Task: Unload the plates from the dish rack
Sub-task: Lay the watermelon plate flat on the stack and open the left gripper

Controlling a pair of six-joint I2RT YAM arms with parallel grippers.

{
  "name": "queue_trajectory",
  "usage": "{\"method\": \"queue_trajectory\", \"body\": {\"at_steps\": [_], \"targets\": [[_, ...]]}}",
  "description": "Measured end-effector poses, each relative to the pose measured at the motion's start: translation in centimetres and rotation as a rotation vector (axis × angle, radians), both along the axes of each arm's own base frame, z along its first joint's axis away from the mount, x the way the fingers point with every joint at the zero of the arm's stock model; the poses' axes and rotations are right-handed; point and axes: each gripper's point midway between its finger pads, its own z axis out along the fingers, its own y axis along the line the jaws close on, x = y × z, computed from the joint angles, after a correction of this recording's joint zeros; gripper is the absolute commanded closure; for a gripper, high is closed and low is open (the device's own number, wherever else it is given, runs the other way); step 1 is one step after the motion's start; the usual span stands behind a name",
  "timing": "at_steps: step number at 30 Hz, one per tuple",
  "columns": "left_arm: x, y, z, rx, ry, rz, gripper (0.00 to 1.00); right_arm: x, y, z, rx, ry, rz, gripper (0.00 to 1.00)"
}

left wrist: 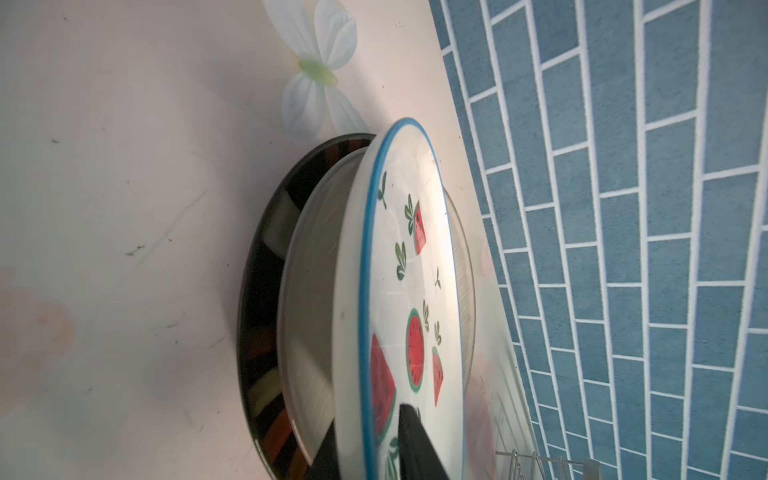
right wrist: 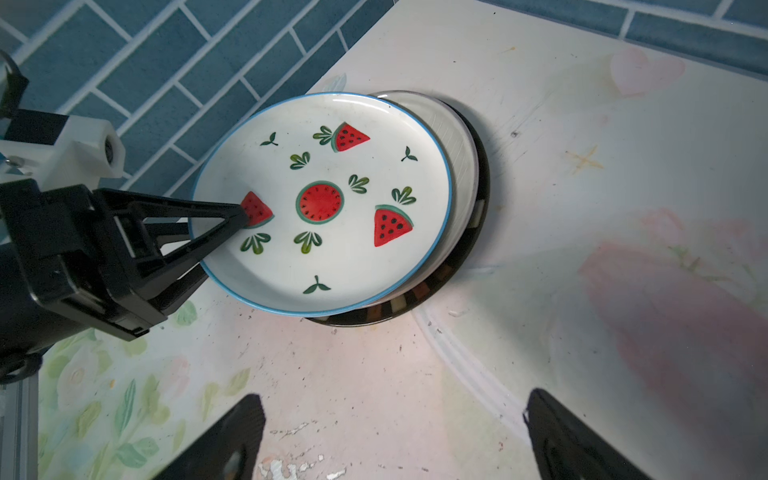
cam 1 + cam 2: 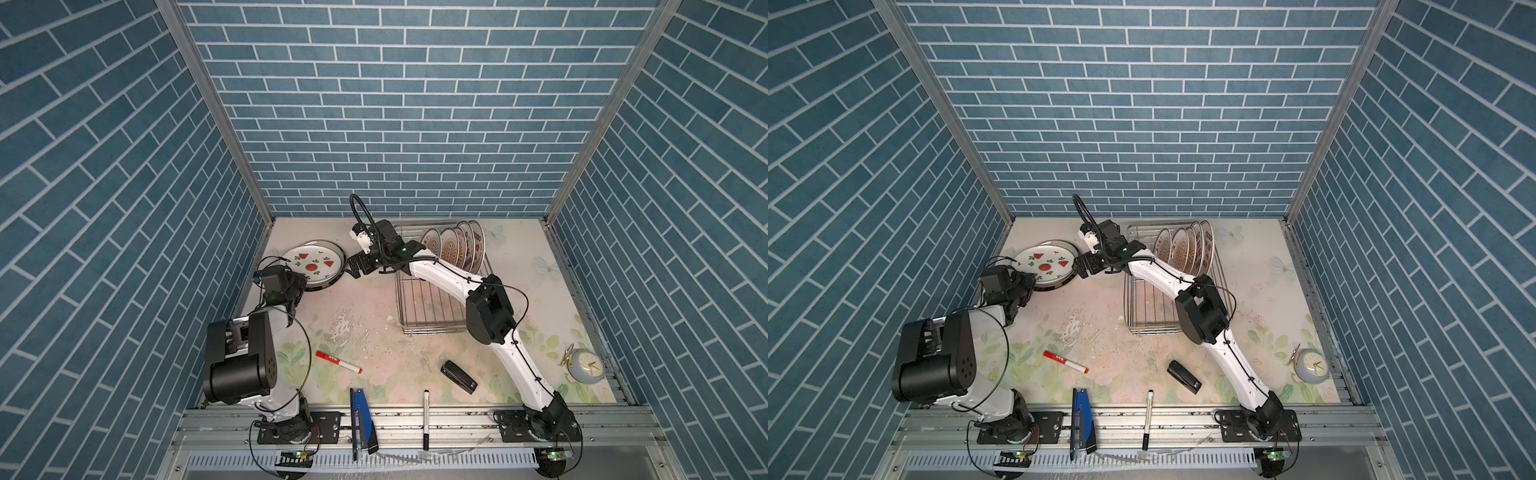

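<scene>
Both top views looking down over the whole table (image 3: 370, 299), wrist cameras peering closely past their jaws, all sharing the watermelon plate (image 2: 357, 266)

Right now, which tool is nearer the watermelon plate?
Left. The left tool straddles the watermelon plate's rim; the right tool hangs open beside the plate, apart from it.

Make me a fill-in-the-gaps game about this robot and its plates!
The left gripper touches the top plate, painted with ___ slices.
The right gripper has jaws wide ___.
The dish rack stands on the ___ arm's side.
Missing words: watermelon, open, right.
</scene>
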Motion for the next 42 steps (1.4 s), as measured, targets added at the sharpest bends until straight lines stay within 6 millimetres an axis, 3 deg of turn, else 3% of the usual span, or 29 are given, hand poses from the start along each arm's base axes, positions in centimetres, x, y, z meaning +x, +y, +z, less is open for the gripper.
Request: {"method": "queue_trajectory", "body": {"at_steps": [7, 11, 19, 32, 42], "targets": [[-0.1, 0.2, -1.1, 0.021, 0.062, -0.010, 0.75, 0.0, 0.0, -0.7, -0.008, 0.007, 0.000, 0.01], [-0.3, 0.2, -1.7, 0.029, 0.102, -0.013, 0.65, 0.1, 0.1, -0.6, -0.006, 0.005, 0.000, 0.01], [0.3, 0.8, -0.9, 0.072, 0.106, -0.008, 0.64, 0.0, 0.0, -0.7, -0.016, 0.012, -0.002, 0.01], [-0.9, 1.0, -2.2, 0.147, 0.221, -0.016, 0.63, -0.3, 0.0, -0.9, -0.026, 0.016, -0.001, 0.01], [-0.1, 1.0, -1.0, 0.218, 0.221, -0.015, 0.63, -0.6, 0.1, -1.1, -0.034, 0.018, 0.002, 0.01]]}}
